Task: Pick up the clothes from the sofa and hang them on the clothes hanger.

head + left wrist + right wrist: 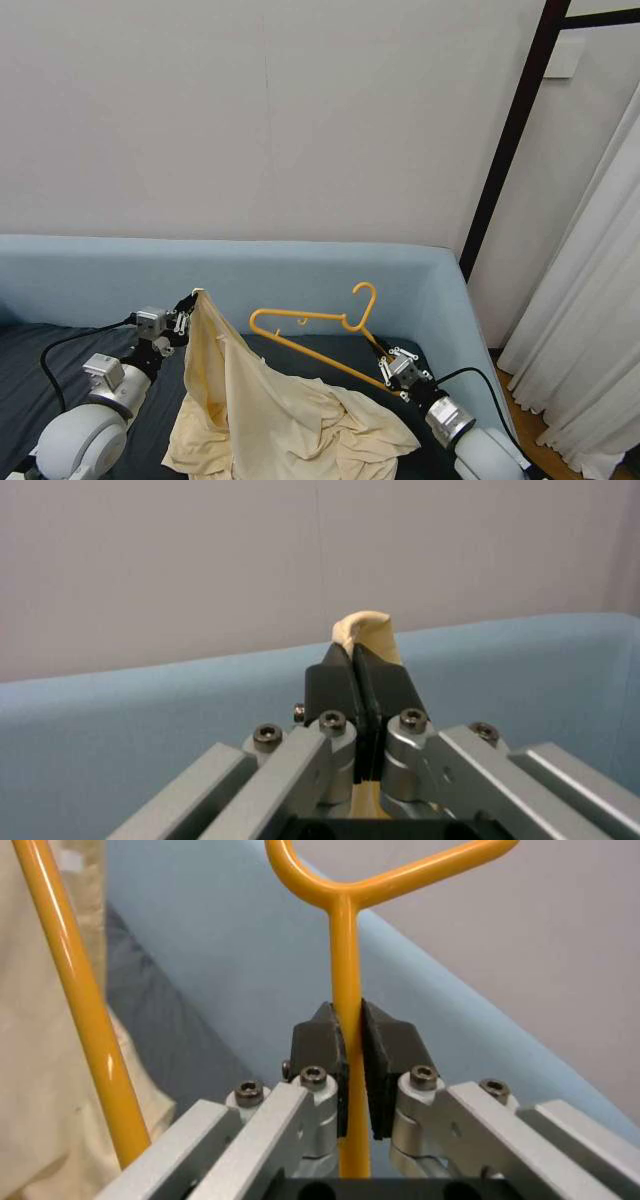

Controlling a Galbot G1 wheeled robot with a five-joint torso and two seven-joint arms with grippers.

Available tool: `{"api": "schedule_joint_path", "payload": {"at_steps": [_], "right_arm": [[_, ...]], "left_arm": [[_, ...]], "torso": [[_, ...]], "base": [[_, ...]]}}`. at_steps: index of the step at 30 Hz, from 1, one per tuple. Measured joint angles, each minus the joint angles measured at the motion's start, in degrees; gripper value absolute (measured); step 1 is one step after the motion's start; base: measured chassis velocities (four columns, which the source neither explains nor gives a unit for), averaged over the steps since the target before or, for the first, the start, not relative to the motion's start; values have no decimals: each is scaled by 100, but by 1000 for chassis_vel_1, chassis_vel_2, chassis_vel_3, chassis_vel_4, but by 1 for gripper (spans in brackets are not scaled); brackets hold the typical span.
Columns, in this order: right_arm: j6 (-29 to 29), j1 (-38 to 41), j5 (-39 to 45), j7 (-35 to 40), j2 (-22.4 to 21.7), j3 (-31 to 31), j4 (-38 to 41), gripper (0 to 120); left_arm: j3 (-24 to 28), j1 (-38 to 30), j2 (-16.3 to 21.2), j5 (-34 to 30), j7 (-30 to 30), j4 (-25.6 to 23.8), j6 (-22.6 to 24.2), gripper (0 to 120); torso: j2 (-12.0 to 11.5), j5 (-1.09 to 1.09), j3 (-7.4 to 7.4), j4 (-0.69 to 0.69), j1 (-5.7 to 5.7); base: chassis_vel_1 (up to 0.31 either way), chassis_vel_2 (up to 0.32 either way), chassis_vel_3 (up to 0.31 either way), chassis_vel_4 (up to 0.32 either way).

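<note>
A pale yellow garment [270, 415] lies on the sofa's dark seat, with one edge lifted into a peak. My left gripper [190, 303] is shut on that lifted edge; in the left wrist view a fold of the garment [366, 630] sticks out past the closed fingertips [358, 671]. An orange plastic hanger [305, 335] hangs in the air above the garment, hook upward. My right gripper [388, 360] is shut on the hanger's right shoulder just below the hook. In the right wrist view the black pads [385, 1046] clamp the orange bar [343, 952], and the hanger's other bar [80, 1005] runs alongside.
The light blue sofa back [300, 270] runs behind both grippers, and its right arm [450, 310] stands close to my right gripper. A plain wall rises above. A dark post [510, 130] and white curtains [590, 330] stand at the right.
</note>
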Motion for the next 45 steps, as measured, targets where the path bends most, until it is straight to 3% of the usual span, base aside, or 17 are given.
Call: {"api": "schedule_joint_path", "payload": {"at_steps": [7, 11, 17, 22, 40, 45], "right_arm": [[-295, 71, -631, 421, 136, -646, -33, 4], [-1003, 404, -740, 1100, 314, -1293, -162, 4], [-1748, 737, -743, 1831, 544, -1716, -333, 4], [-2088, 852, -829, 2009, 628, -1837, -358, 4], [-2105, 1002, -1507, 2056, 644, -2070, -10, 4], [-2551, 1304, -1483, 2146, 741, -2249, -227, 4]], "left_arm": [[-3, 33, 0, -103, -33, -55, 11, 0], [32, 15, -21, -108, -36, -83, 25, 0], [68, 13, -51, -112, -37, -186, 51, 0], [106, 37, -70, -104, -39, -282, 80, 0], [205, 98, -108, 32, -43, -264, 94, 0], [229, 187, -163, 57, -62, -442, 124, 0]], "torso": [[0, 0, 0, -1, 0], [0, -1, 1, 0, 0], [0, 0, 1, 0, 0], [0, 0, 1, -1, 0], [0, 0, 1, 0, 0], [0, 0, 1, -1, 0]], "base": [[0, 0, 0, 0], [0, 0, 0, 0], [0, 0, 0, 0], [0, 0, 0, 0], [0, 0, 0, 0], [0, 0, 0, 0]]}}
